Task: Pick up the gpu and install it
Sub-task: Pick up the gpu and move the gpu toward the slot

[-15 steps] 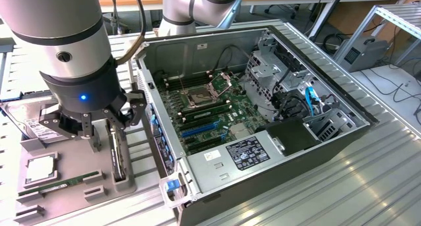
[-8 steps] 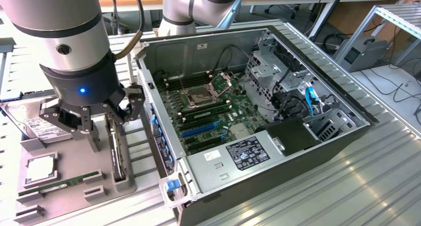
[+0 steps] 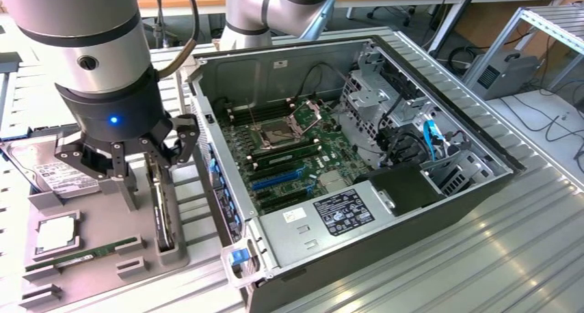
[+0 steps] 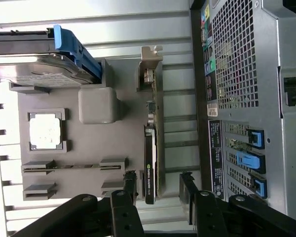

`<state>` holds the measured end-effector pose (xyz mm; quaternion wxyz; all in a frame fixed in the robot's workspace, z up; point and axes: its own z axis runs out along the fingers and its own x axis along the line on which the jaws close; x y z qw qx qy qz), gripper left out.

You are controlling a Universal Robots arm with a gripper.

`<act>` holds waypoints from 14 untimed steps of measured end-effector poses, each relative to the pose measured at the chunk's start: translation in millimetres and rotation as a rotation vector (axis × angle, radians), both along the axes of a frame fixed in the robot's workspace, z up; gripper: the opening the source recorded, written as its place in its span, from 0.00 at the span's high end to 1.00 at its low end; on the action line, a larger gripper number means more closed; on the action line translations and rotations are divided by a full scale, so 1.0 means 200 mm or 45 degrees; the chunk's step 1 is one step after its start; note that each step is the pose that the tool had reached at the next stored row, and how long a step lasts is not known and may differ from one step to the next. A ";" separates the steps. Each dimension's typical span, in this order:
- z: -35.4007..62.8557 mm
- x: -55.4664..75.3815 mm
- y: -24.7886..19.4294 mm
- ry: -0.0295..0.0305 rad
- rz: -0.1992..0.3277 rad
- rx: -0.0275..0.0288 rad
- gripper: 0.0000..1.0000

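Finds gpu (image 3: 164, 214) standing on edge in tray (image 3: 91, 224), near left, not yet lifted. Notes gripper (image 3: 146, 166) directly above, spread wide, holding nothing, one finger on each side of card, no grip made. Sees case (image 3: 310, 265) open to right, board slots apparently unfilled; pick and install both outstanding.

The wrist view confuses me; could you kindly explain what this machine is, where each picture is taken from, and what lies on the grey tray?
This is a robot arm working beside an open computer case. The exterior view comes from a camera standing off the arm; the wrist view comes from a camera on the arm's wrist, looking past its fingers. On the grey tray sit a hard drive, a processor chip, a RAM stick and the gpu, standing on edge. The fingers are open on either side of the gpu, holding nothing.
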<state>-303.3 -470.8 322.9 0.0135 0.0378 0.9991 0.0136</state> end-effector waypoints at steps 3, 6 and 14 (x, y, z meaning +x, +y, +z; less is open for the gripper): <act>0.000 0.00 0.008 0.0000 0.000 0.0000 0.52; 0.000 0.00 0.016 0.0000 0.000 0.0000 0.52; 0.000 0.00 0.038 0.0000 0.000 0.0000 0.52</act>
